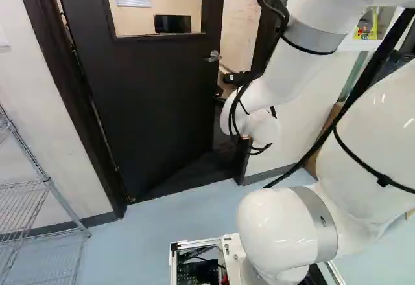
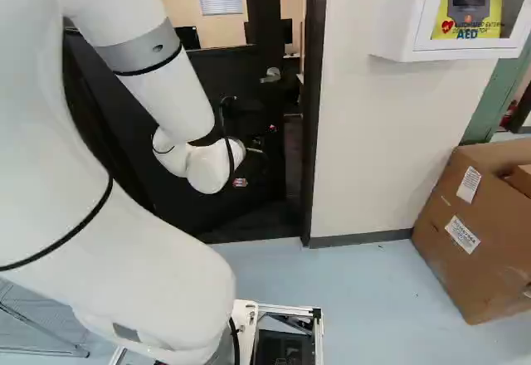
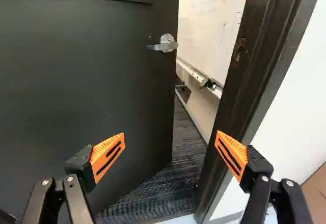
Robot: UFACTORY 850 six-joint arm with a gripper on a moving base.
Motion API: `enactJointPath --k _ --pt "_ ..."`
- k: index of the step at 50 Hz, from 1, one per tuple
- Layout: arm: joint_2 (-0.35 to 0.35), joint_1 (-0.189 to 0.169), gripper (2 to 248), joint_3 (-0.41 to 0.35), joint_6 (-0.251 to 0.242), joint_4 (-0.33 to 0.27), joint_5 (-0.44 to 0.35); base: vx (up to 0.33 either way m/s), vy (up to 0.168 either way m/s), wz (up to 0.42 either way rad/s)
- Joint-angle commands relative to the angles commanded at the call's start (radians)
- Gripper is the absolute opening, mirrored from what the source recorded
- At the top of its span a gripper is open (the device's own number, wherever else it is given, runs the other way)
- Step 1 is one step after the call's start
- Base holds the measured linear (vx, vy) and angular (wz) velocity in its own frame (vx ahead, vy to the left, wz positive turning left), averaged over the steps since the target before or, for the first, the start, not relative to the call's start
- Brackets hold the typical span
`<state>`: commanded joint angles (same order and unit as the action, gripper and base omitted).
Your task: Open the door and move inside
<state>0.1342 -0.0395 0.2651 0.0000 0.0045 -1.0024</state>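
The jaws of the gripper [image 2: 256,155] stand wide apart, with the orange pads [image 3: 107,155] facing each other across a broad gap. The door [image 3: 91,81] is located ahead of the gripper. It is dark, carries a window [image 1: 155,6] in its upper part, and stands partly open, swung away from the arm. The handle [image 3: 167,43], a silver lever on a round plate, is mounted near the free edge of the door and lies ahead of the gap between the fingers. In the wrist view one finger is seen against the door panel and the other against the dark door frame [image 3: 254,66]. Between the free edge and the door frame, the opening exposes dark striped carpet [image 3: 181,132] and a whiteboard [image 3: 214,25] with marks on it. A black monitor [image 1: 172,24] is visible through the window. On the near side, the floor [image 1: 162,233] is pale blue. A wire rack [image 1: 48,201] stands at the left of the left base view. At the right of the right base view, a cardboard box [image 2: 465,253] rests on the floor by the white wall [image 2: 373,133], below a white cabinet [image 2: 402,17].
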Motion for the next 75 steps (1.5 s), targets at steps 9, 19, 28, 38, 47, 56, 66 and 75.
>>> enactJointPath --k 9,19,28,38,47,56,66,75 --pt "0.0 0.0 247 0.0 0.0 0.0 0.0 0.052 0.065 -0.013" --pt "0.0 0.0 247 0.0 0.0 0.0 0.0 0.062 0.08 -0.012" --pt "0.0 0.0 247 0.0 0.0 0.0 0.0 0.071 0.091 -0.014" --pt "0.0 0.0 247 0.0 0.0 0.0 0.0 0.094 0.099 -0.019" --pt "0.0 0.0 247 0.0 0.0 0.0 0.0 0.094 0.096 -0.015" --pt "0.0 0.0 247 0.0 0.0 0.0 0.0 0.103 0.1 -0.017" --pt "0.0 0.0 247 0.0 0.0 0.0 0.0 0.108 0.092 -0.018" --pt "0.0 0.0 247 0.0 0.0 0.0 0.0 0.104 0.085 -0.031"
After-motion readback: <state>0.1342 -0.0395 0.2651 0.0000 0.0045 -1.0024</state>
